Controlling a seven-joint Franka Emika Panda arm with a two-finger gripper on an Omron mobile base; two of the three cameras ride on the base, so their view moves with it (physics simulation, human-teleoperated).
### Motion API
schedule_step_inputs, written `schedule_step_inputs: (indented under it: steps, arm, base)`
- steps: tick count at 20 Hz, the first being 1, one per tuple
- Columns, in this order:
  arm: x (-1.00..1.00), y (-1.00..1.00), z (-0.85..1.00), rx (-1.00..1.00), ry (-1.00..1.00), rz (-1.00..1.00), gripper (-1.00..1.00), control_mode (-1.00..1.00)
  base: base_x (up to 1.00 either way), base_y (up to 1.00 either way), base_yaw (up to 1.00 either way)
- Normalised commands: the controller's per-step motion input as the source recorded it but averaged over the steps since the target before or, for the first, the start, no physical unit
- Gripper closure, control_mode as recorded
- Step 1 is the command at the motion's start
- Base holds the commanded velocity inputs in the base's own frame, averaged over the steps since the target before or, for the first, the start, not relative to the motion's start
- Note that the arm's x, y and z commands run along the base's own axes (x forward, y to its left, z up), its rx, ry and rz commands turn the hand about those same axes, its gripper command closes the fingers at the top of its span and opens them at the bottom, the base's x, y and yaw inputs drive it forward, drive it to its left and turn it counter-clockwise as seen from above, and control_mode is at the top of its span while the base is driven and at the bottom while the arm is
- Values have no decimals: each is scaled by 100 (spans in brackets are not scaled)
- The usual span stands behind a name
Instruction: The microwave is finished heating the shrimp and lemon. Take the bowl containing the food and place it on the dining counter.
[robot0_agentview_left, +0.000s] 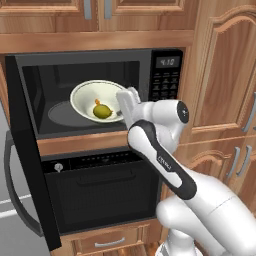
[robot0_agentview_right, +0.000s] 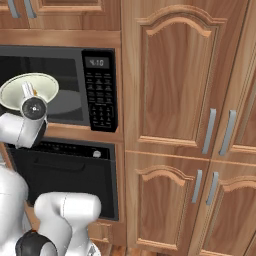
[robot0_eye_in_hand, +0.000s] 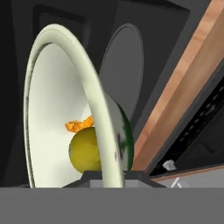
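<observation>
The microwave stands open, its door swung out to the left. In its mouth the white-cream bowl is tilted and lifted off the grey turntable. Inside the bowl lie the yellow-green lemon and, just above it, the small orange shrimp. My gripper is shut on the bowl's right rim. In the hand view that rim runs up from between my fingertips, with the lemon and shrimp to its left. The dining counter is out of view.
A black oven with a horizontal handle sits directly under the microwave. Tall wooden cabinet doors fill the wall to the right. The open microwave door juts out on the left, away from the arm.
</observation>
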Motion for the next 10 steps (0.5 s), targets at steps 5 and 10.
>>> schedule_step_inputs:
  steps: [5, 10]
  arm:
    - [-35, -12, 4, 0, 0, -1, 100, -100]
    - [0, 0, 0, 0, 0, 0, 100, -100]
  base:
    - [0, 0, 0]
    - [0, 0, 0]
